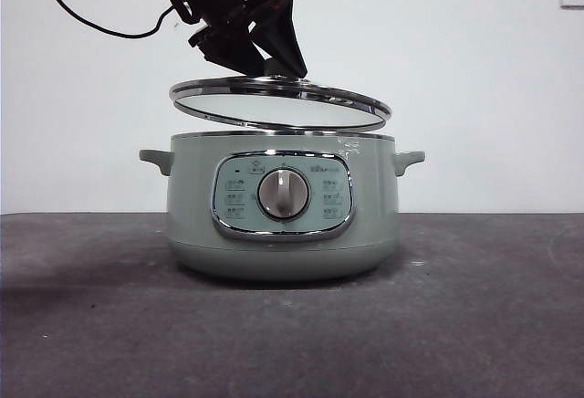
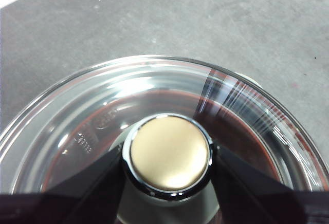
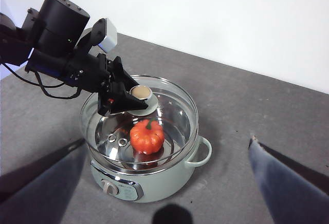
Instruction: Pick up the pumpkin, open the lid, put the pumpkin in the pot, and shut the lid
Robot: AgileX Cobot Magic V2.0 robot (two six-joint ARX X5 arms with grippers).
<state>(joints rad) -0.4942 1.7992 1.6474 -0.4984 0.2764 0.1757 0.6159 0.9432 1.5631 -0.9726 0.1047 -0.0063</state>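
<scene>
Lid (image 1: 279, 101), clasped by its knob (image 2: 169, 152) in the left end effector (image 2: 167, 157), hovers tilted just above the pot (image 1: 283, 206) holding the pumpkin (image 3: 147, 136) at centre, right end effector (image 3: 169, 183) spread idle: closing step, next lowering level onto the rim.

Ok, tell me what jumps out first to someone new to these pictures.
The glass lid hangs tilted just above the pot, held by its knob in the left gripper. Through the glass, the orange pumpkin sits inside the pot. The right gripper waits open, off to the side.
</scene>
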